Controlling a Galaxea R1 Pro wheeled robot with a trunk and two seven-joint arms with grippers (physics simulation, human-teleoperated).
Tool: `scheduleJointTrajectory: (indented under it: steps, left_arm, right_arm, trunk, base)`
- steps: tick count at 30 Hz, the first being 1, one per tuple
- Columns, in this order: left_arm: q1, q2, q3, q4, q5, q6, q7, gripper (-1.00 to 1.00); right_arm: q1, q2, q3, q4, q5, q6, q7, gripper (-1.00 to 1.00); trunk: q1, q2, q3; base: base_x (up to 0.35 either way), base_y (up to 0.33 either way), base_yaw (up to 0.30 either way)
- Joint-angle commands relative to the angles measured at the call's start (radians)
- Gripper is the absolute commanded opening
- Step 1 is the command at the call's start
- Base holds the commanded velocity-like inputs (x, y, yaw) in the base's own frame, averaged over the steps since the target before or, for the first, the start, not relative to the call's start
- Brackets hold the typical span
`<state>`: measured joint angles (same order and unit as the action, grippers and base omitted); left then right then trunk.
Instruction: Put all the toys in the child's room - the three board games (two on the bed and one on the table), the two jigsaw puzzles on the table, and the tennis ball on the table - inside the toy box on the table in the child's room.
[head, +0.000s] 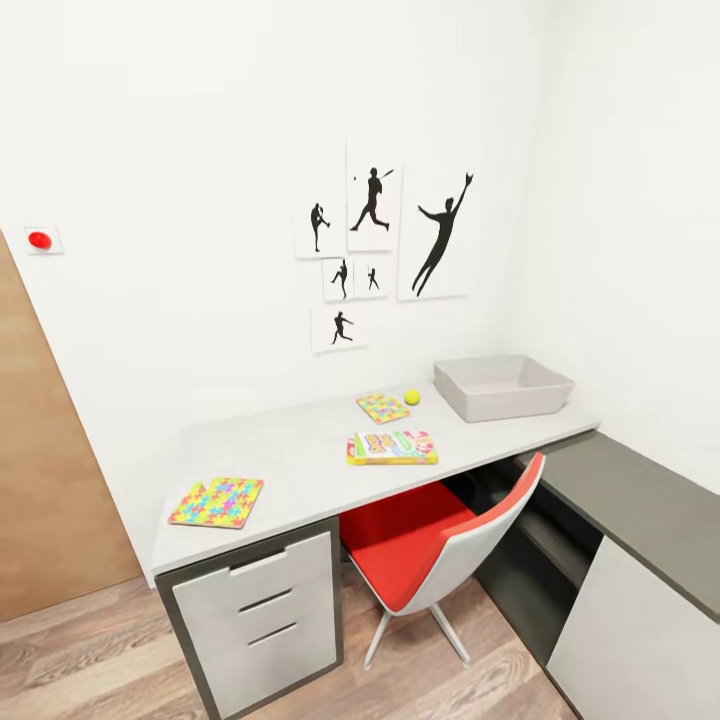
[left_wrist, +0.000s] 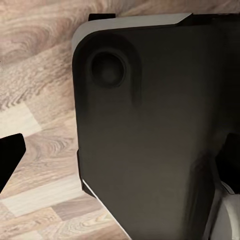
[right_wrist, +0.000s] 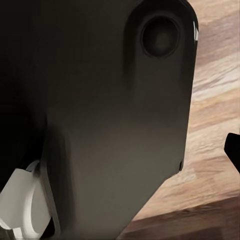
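Grey desk (head: 300, 455) w/ a white drawer unit (head: 262, 618) runs along the white wall in the head view. Landmark = toy box (head: 503, 387), at the desk's far right end. Tennis ball (head: 412, 397) sits just beside the box on its left; small jigsaw puzzle (head: 383, 407) lies next to the ball, further from the box. Board game (head: 392, 447) lies flat nearer the desk's front edge, apart from the box. Larger jigsaw puzzle (head: 217, 501) is well apart from the box, at the desk's opposite end above the drawers. Red chair (head: 440, 540) is tucked under the desk, below the box side. Sports silhouettes (head: 385, 245) hang on the wall above.

Wrist views give what the head view doesn't: wood-plank floor (left_wrist: 35, 125) and a dark rounded robot body panel (left_wrist: 150, 130) close up, so both arms point down near the body. Left end effector: one dark finger tip (left_wrist: 10, 155) at frame edge; right end effector: finger tip (right_wrist: 234, 149) likewise. Spread or pressed together, can't tell for either.
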<state>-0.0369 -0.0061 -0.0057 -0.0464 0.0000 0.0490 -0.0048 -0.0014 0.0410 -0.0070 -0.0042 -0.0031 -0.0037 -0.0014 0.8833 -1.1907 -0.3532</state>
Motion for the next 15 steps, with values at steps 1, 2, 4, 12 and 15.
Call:
scheduleJointTrajectory:
  steps: [1,2,4,12,15]
  left_arm:
    - [0.0,0.0,0.0,-0.002,0.0,0.004,0.0,1.0]
    - [0.0,0.0,0.0,-0.003,0.0,0.003,0.001,1.0]
    - [0.0,0.001,0.0,-0.004,0.0,0.002,0.002,1.0]
    - [0.0,0.005,-0.002,-0.006,0.0,-0.065,0.003,1.0]
    - [0.0,0.014,-0.004,-0.006,0.0,-0.078,0.003,1.0]
  right_arm:
    - [0.0,0.0,-0.001,0.0,0.0,0.0,0.0,1.0]
    - [0.0,-0.001,-0.001,0.0,0.0,-0.001,0.0,1.0]
    - [0.0,-0.002,-0.001,0.0,0.0,-0.001,0.0,1.0]
    - [0.0,-0.002,-0.002,0.0,0.0,-0.046,-0.001,1.0]
    - [0.0,-0.003,-0.001,0.0,0.0,-0.072,-0.001,1.0]
  trunk:
    - [-0.004,0.007,0.002]
    - [-0.008,0.014,0.005]
    - [-0.015,0.028,0.012]
    - [-0.046,0.084,0.037]
    - [-0.058,0.105,0.046]
  base:
    - [0.0,0.0,0.0]
    - [0.0,0.0,0.0]
    - [0.0,0.0,0.0]
    - [0.0,0.0,0.0]
    - [0.0,0.0,0.0]
